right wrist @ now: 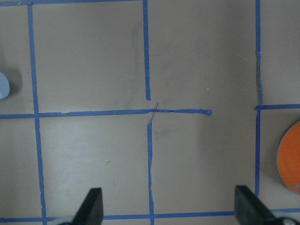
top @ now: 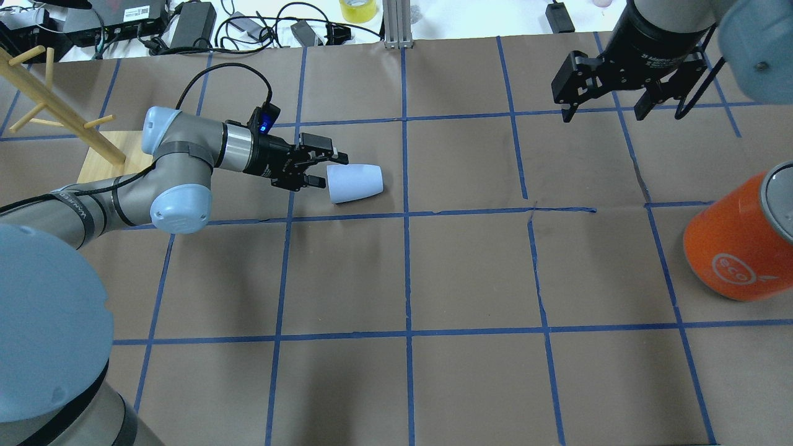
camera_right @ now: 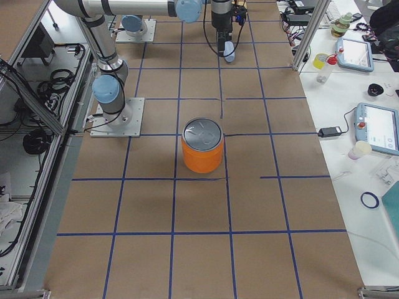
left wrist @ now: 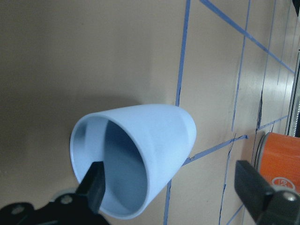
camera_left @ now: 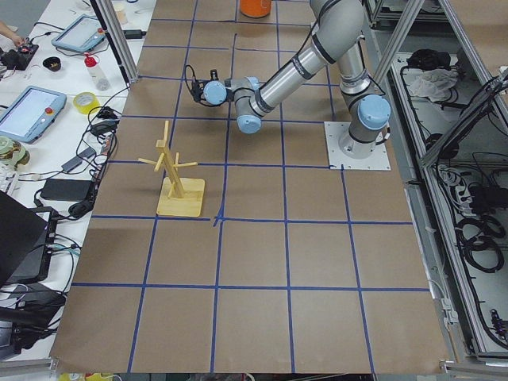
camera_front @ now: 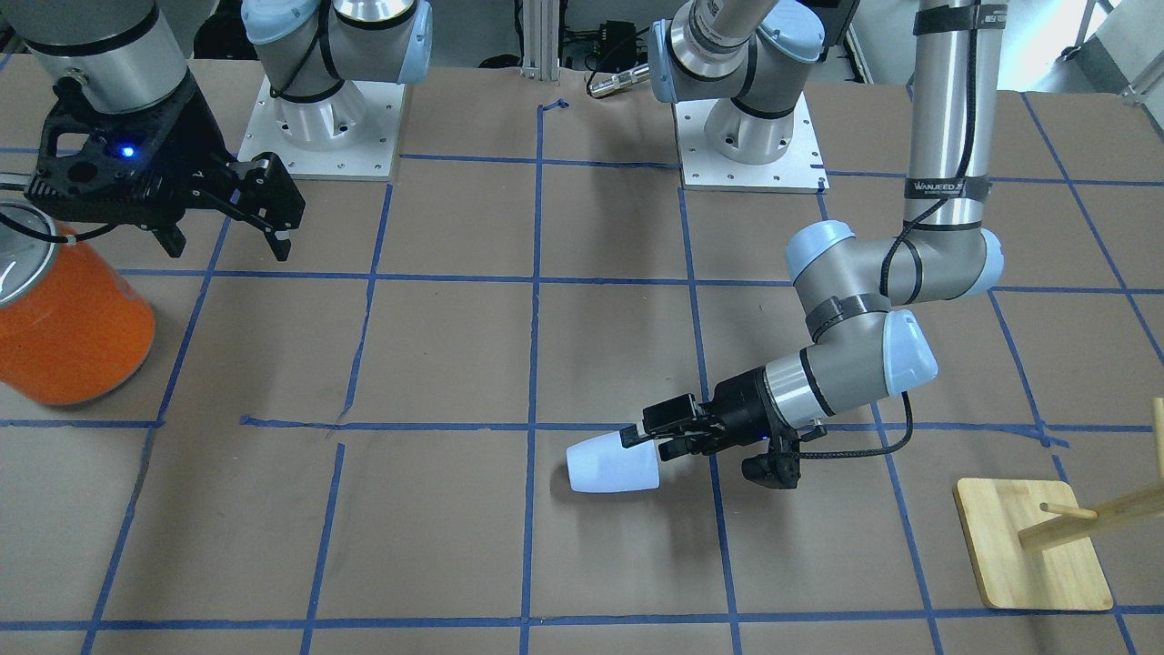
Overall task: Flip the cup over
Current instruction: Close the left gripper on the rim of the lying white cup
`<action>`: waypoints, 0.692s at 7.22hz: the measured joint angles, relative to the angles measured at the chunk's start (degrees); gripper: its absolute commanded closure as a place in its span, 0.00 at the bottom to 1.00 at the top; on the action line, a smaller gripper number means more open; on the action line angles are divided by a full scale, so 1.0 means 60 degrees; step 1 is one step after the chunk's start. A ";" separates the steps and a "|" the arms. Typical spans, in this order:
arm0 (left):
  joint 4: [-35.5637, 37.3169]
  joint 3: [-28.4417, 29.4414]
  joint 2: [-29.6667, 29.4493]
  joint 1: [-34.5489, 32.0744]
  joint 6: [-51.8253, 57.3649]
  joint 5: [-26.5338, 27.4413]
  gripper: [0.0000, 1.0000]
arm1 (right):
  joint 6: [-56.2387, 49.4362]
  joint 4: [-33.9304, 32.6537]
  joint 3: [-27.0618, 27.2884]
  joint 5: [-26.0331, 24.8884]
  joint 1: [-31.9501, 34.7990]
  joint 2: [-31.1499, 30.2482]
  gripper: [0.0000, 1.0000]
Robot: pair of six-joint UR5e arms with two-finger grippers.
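Observation:
The pale bluish-white cup (top: pixel 354 183) lies on its side on the brown table, mouth toward my left gripper; it also shows in the front view (camera_front: pixel 611 466) and the left wrist view (left wrist: pixel 140 154). My left gripper (top: pixel 328 170) is open at the cup's mouth. In the left wrist view one finger (left wrist: pixel 96 187) sits at or just inside the rim and the other finger (left wrist: pixel 253 187) stands outside, well clear of the wall. My right gripper (top: pixel 602 114) is open and empty, hovering far from the cup, near the orange canister.
A large orange canister (top: pixel 737 248) with a silver top stands at the table's right side. A wooden peg rack on a square base (top: pixel 105 161) stands just behind my left arm. Blue tape lines grid the table. Cables lie along the far edge.

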 measured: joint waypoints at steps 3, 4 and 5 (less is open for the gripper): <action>0.0177 0.0185 -0.0149 -0.0225 -0.0033 -0.0031 0.30 | 0.0044 0.0137 0.0046 -0.0036 0.0003 -0.0096 0.00; 0.0287 0.0226 -0.0167 -0.0243 -0.0035 -0.0022 0.43 | 0.0046 0.0150 0.0047 -0.0043 0.0004 -0.0105 0.00; 0.0485 0.0239 -0.0187 -0.0244 -0.0034 -0.0010 0.59 | 0.0046 0.0172 0.0053 -0.0047 0.0004 -0.0109 0.00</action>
